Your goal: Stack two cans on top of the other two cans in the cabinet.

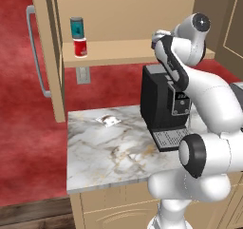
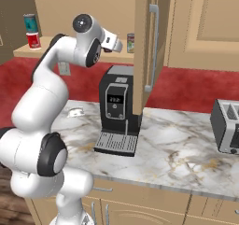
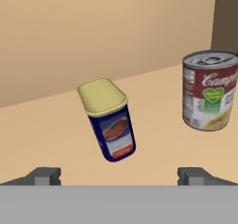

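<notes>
Here, end effector (image 3: 121,176) is up at the cabinet (image 1: 118,9) shelf level, jaws spread wide, nothing between them; both finger tips (image 3: 44,175) show low in the hand view with a wide gap. Dark blue can (image 3: 108,121) with a pale yellow lid sits on the shelf board (image 3: 56,125) right ahead of the gap, looks tilted in the hand view, not touched. Silvery can (image 3: 208,90) with red and green label marks stands upright on the same board, to the side of the blue one and well apart from it, near the shelf's right end by the dark door edge. In the right base view the silvery can (image 2: 130,43) peeks out just beside the wrist, next to the open door (image 2: 144,51) with its grey bar handle (image 2: 153,46).

Teal can (image 1: 76,27) already stacked on the red can (image 1: 80,47), touching, upright, at the left end of the shelf close to the front edge; same pair in the right base view, teal can (image 2: 31,23) over red can (image 2: 33,40). Left door with bar handle (image 1: 35,52) hangs open.

Below, marble table (image 1: 104,152) carries a black coffee machine (image 1: 163,104) toward its back edge, a small white packet (image 1: 108,120) near the back left corner, and a toaster (image 2: 226,126) at the right end.
</notes>
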### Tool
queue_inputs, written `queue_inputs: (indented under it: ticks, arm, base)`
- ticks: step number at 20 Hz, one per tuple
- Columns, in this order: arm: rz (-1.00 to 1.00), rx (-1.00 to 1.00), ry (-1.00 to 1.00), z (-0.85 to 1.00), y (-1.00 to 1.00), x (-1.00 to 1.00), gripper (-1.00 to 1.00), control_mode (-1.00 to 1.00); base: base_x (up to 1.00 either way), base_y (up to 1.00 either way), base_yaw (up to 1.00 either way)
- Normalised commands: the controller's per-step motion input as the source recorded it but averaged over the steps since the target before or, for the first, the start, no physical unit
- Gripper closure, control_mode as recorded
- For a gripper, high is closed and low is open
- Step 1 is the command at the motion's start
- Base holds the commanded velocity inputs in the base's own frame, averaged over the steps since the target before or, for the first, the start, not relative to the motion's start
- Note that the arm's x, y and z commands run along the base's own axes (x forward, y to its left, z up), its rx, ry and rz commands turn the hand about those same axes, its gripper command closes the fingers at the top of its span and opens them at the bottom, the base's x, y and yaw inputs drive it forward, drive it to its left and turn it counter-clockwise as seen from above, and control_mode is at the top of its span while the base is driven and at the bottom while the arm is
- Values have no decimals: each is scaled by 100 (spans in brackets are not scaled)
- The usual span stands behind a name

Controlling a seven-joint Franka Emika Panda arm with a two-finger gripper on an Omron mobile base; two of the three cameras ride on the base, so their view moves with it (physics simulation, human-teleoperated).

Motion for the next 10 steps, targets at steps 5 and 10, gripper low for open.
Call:
queue_inputs:
  ticks: [5, 10]
  arm:
    - [0, -2, 0, -4, 0, 25, -100, -100]
    - [2, 0, 0, -3, 1, 18, -100, -100]
  base:
    - [0, 0, 0]
    - [0, 0, 0]
